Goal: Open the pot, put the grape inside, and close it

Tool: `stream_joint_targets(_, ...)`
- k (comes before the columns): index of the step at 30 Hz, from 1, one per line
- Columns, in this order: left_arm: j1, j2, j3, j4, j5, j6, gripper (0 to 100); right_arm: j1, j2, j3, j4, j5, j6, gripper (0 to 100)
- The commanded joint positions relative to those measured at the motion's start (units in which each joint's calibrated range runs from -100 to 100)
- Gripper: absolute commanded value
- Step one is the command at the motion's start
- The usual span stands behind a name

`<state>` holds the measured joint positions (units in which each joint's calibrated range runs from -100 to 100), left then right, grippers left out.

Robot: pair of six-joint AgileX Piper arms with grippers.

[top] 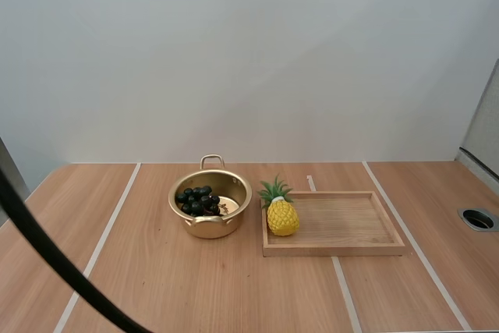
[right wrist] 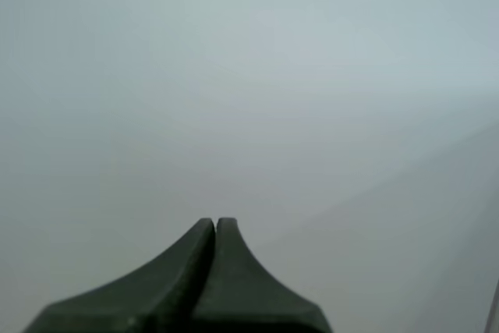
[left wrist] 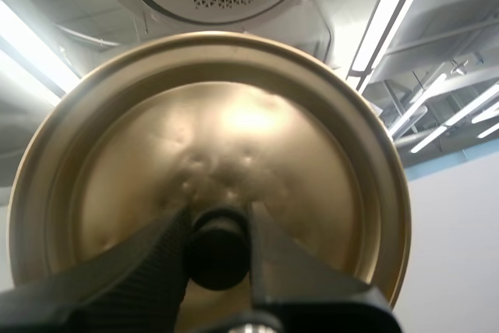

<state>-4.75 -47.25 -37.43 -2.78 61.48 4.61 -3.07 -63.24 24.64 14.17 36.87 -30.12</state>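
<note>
As far as I can judge, the task is mostly done. The pot (top: pixel 210 228) stands open on the table (top: pixel 156 286), a little left of the centre of the high view. The grapes (top: pixel 198 200) lie inside it. Only the closing is left. Just right of the pot, a pineapple (top: pixel 282 217) stands in the left end of the tray (top: pixel 351 224).

The left gripper (left wrist: pixel 219 217) is clamped on the black knob (left wrist: pixel 218 251) of the lid (left wrist: pixel 234 130) and holds it off the pot. The right gripper (right wrist: pixel 215 228) has its fingers pressed together on nothing.
</note>
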Motion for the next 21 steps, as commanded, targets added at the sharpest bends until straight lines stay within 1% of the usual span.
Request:
stream_joint_targets(1, -0.19, 3.14, -0.02, 0.45, 8.32, 0.06, 0, -0.18, -0.84, -0.26, -0.40, -2.58, -0.05, 0)
stream_joint_targets(6, -0.19, 9.29, -0.02, 0.45, 20.85, 1.05, 0, -0.18, -0.84, -0.26, -0.77, -4.35, -0.05, 0)
stream_joint_targets(13, -0.19, 16.14, -0.02, 0.20, 34.18, 2.24, 0, -0.18, -0.84, -0.26, -1.24, -4.50, -0.05, 0)
stream_joint_targets(17, -0.19, 18.10, 2.15, 0.03, 37.38, 2.60, 0, -0.18, -0.84, -0.26, -2.04, -4.50, -0.05, 0)
stream_joint_targets(21, -0.19, 18.10, 8.62, -0.12, 37.20, 2.60, 0, -0.18, -0.84, -0.26, -2.04, -4.50, -0.05, 0)
